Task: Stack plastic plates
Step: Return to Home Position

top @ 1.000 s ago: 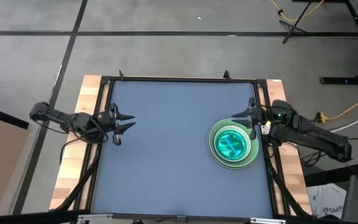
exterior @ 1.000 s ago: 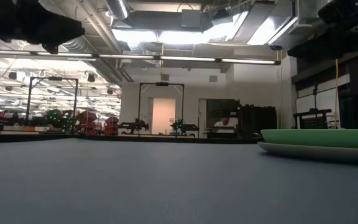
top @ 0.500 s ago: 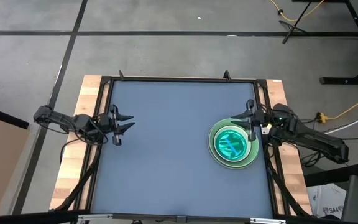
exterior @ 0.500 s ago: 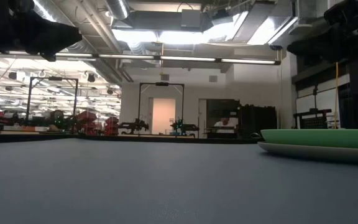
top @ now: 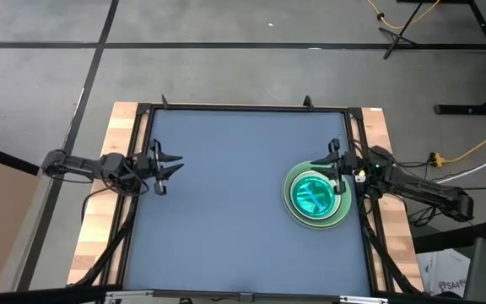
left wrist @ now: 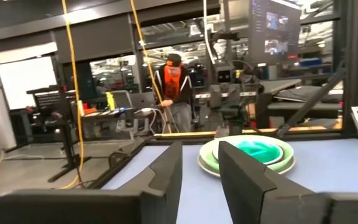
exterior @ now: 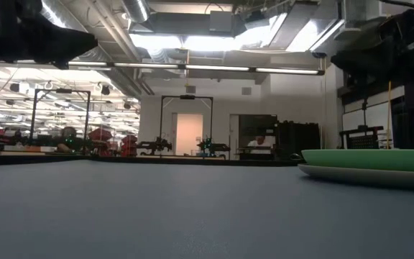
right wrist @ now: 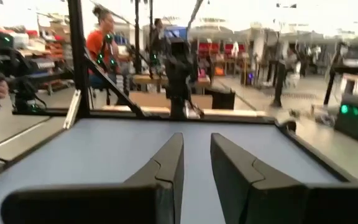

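The left gripper (top: pixel 175 164) was positioned over the left edge of the table (top: pixel 234 236), pointing toward the table centre. Its fingers (left wrist: pixel 166 177) stood apart with a narrow gap between them and held nothing. The right gripper (top: pixel 327 162) was positioned over the right edge of the table, pointing toward the left gripper. Its fingers (right wrist: pixel 166 165) were likewise parted by a narrow gap and held nothing. In the low view, both arms showed only as dark shapes in the upper corners, raised clear of the table surface. The stack of plastic plates (top: pixel 317 196) lay flat on the table, below the right gripper and just to one side of it; in the high view the gripper overlapped the stack's rim. From the left gripper, the stack was well apart, straight ahead of its fingers across the table. The grey plate (exterior: pixel 351 175) formed the base, the light green plate (exterior: pixel 372 159) rested on it, and a small translucent blue-green plate (top: pixel 315 194) was uppermost. A person in an orange top (left wrist: pixel 174 87) stood in the room beyond the table.
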